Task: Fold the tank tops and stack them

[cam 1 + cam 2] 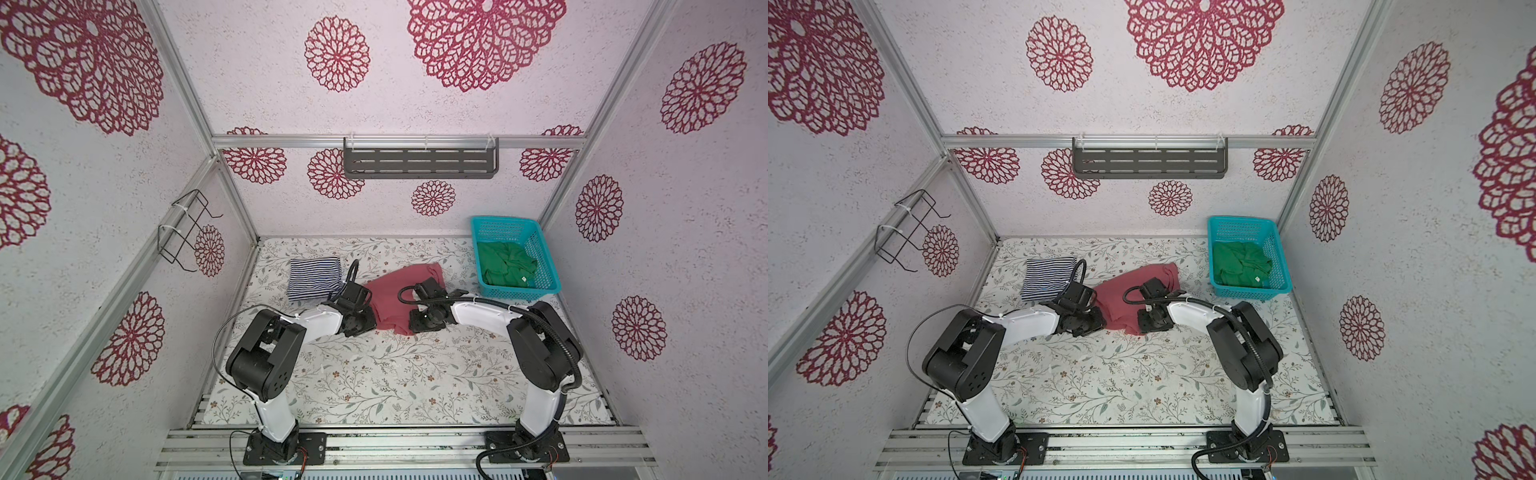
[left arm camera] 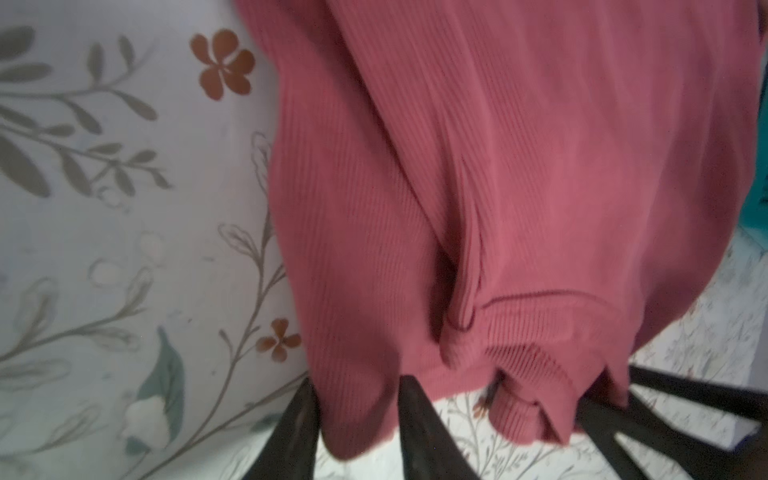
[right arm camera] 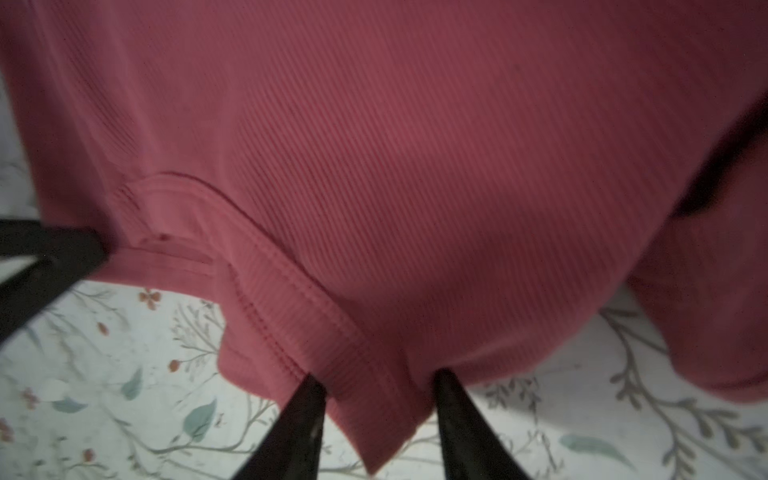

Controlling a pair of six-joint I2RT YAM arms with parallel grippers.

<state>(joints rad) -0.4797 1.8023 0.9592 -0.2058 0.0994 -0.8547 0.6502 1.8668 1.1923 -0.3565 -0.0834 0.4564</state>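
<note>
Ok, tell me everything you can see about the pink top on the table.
The pink top is a plain dusty red-pink ribbed knit with a stitched hem. It lies rumpled, its layers overlapping, in the middle of the flowered table, between the striped top and the basket, touching neither. The left claw and the right claw each have its near hem between their still-open fingers.

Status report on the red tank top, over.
Left gripper and right gripper: jaws straddling near edge of red-pink top, grip unconfirmed. Striped top folded, green top in basket. Nothing in the way.
</note>
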